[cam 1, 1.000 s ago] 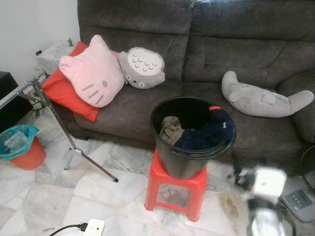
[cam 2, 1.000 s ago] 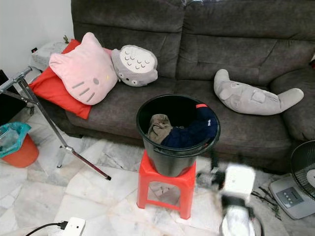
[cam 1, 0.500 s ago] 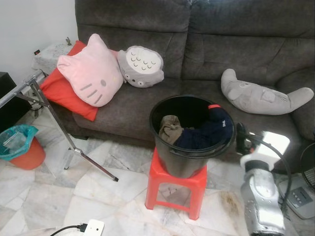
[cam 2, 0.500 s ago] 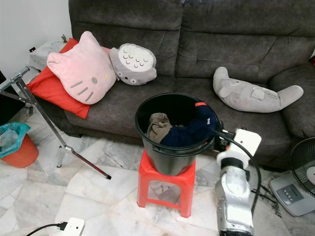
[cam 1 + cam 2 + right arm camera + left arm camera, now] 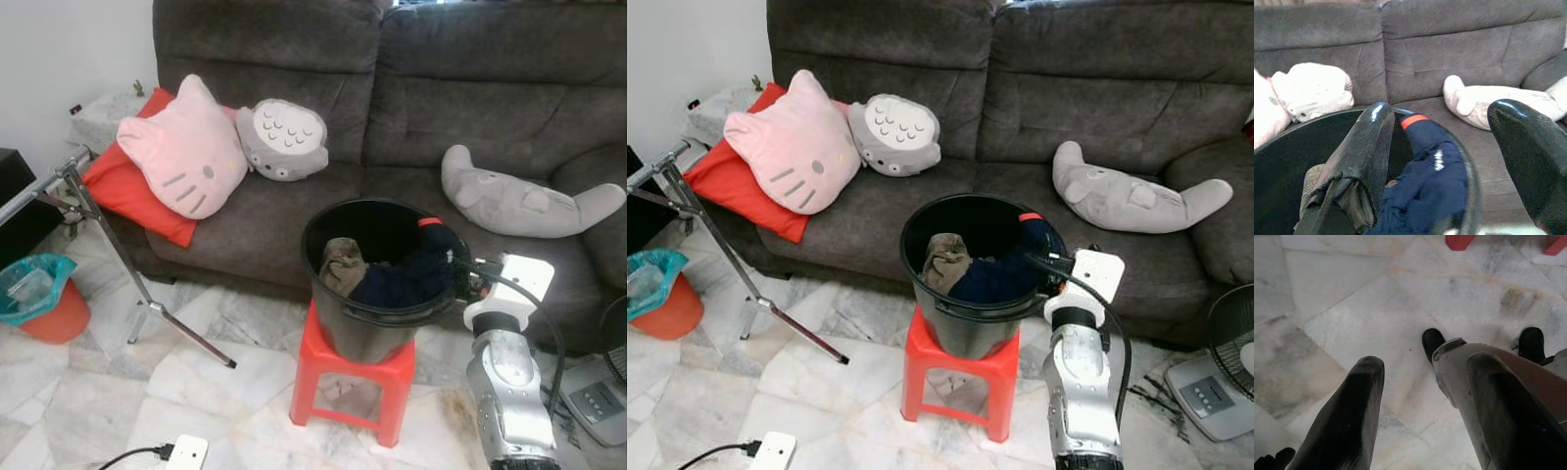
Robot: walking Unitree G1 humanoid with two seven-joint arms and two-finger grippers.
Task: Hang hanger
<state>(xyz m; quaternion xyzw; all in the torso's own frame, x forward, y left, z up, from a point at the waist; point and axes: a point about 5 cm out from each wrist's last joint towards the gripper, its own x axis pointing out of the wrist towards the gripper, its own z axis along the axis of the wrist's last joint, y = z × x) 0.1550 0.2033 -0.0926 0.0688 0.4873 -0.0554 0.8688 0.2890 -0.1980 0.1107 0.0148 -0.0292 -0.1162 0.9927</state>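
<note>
Bucket (image 5: 377, 284) of black plastic on a red stool (image 5: 353, 387), seen from the left eye, stands before a grey sofa (image 5: 441, 88). It holds a navy garment (image 5: 411, 274) with an orange tab (image 5: 428, 222) at the rim, and an olive-brown garment (image 5: 340, 262). No hanger can be made out; it may lie under the clothes. A metal rack (image 5: 88, 206) with splayed legs stands well apart on the robot's left, the likely rail for hanging.

Right eye: the right gripper (image 5: 1038, 269) is at the bucket's right rim, just beside the navy garment.

Left wrist: the left gripper (image 5: 1425, 396) hangs idle over the marble floor (image 5: 1352, 293), fingers spread, nothing between them.

Right wrist: the two black fingers (image 5: 1369, 147) stand wide apart astride the bucket's right rim, empty, with the navy garment between and beyond them.

Judgement: a hanger would be light, stiff and rather slick; soft cloth draped on it will shift and sag. Hold is best taken at the hook's neck or the shoulder bar, not the fabric.
</note>
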